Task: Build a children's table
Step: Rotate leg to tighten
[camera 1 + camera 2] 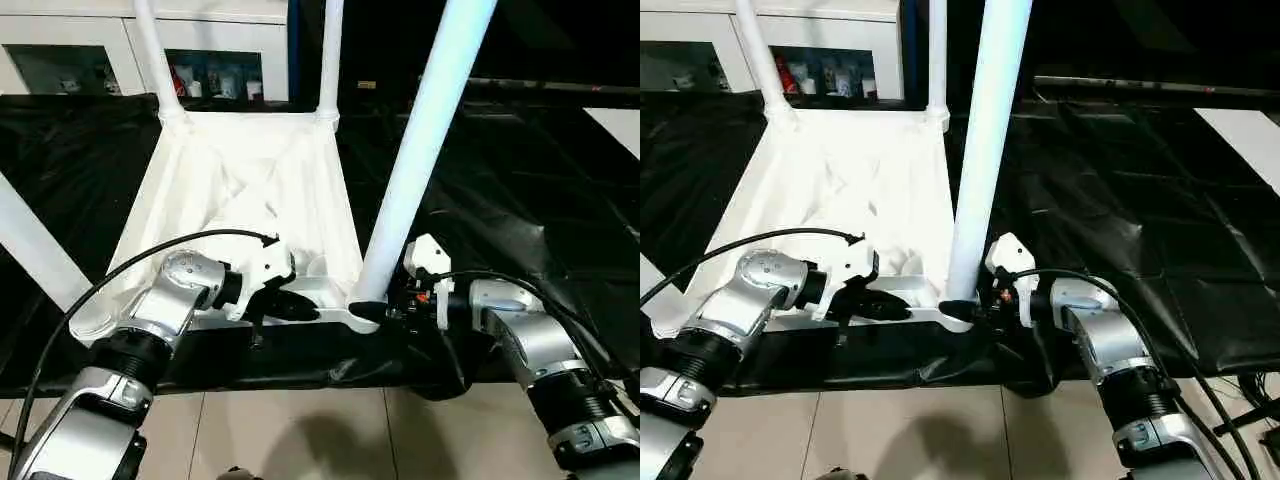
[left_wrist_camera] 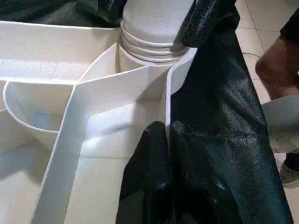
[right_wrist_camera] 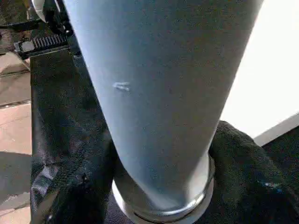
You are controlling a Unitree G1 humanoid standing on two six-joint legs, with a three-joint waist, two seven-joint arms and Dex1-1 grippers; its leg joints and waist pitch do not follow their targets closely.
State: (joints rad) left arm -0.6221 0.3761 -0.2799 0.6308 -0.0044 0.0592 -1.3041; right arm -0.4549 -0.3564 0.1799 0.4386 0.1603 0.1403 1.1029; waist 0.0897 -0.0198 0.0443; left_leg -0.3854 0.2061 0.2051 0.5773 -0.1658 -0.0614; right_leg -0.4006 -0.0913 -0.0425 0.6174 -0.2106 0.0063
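Note:
The children's table top (image 1: 240,190) lies upside down on a black sheet, ribbed underside up. White legs stand in its corner sockets: two at the far corners (image 1: 155,60) (image 1: 330,55), one at the near left (image 1: 30,250) and one at the near right (image 1: 425,150). My left gripper (image 1: 300,308) is shut on the top's thin near rim (image 2: 166,107), one black finger on each side of it. My right gripper (image 1: 385,308) sits at the base of the near right leg (image 3: 154,93), its fingers (image 3: 70,177) pressed against both sides of the tube just above the socket.
The black sheet (image 1: 520,200) covers the work surface and hangs over its near edge onto the tiled floor (image 1: 300,430). A white cabinet (image 1: 70,50) with shelves stands behind. A person's leg (image 2: 275,65) is close by on the floor side.

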